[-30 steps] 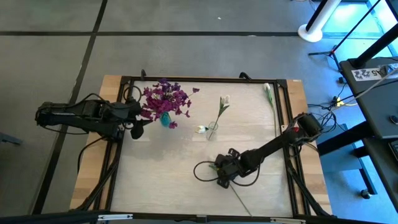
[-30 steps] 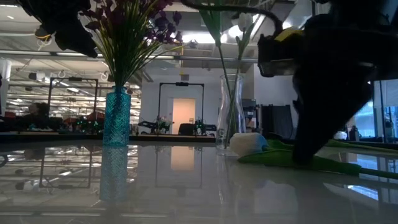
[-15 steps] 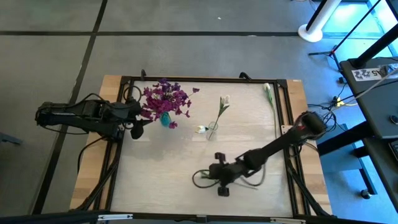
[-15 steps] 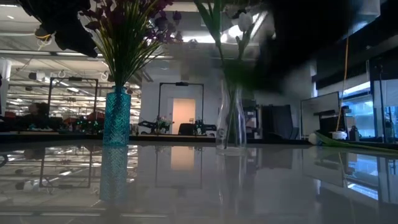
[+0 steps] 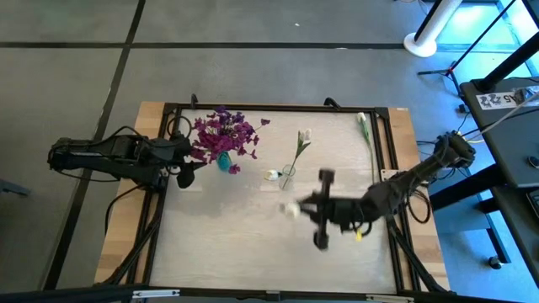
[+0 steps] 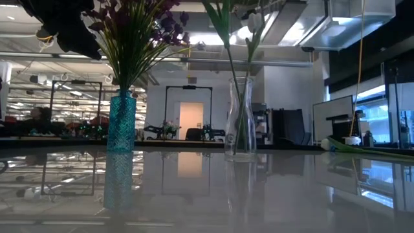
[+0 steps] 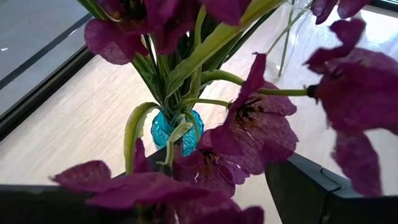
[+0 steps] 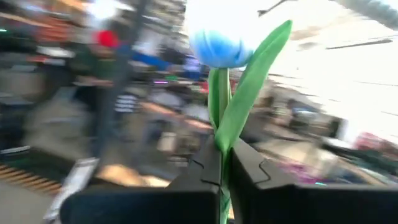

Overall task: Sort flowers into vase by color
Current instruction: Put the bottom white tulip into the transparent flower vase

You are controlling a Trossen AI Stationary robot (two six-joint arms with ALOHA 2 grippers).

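Nearest the front edge of the table, we see the right gripper [image 5: 321, 210] raised above the middle of the tabletop. In the right wrist view its fingers [image 8: 205, 163] are pressed together on the green stem of a white tulip [image 8: 219, 46], whose bud stands up above them; from above, that bud shows as a pale spot just left of the gripper.

Farther back stands the clear glass vase [image 5: 288, 177], holding two white tulip stems. Left of it is the teal vase [image 5: 223, 160], filled with the purple flowers [image 5: 226, 132]. The left gripper [image 5: 187, 168] sits at those blossoms; whether its fingers pinch anything we cannot tell.

At the far right edge one more white tulip [image 5: 364, 126] lies along the table frame [image 5: 278, 108].
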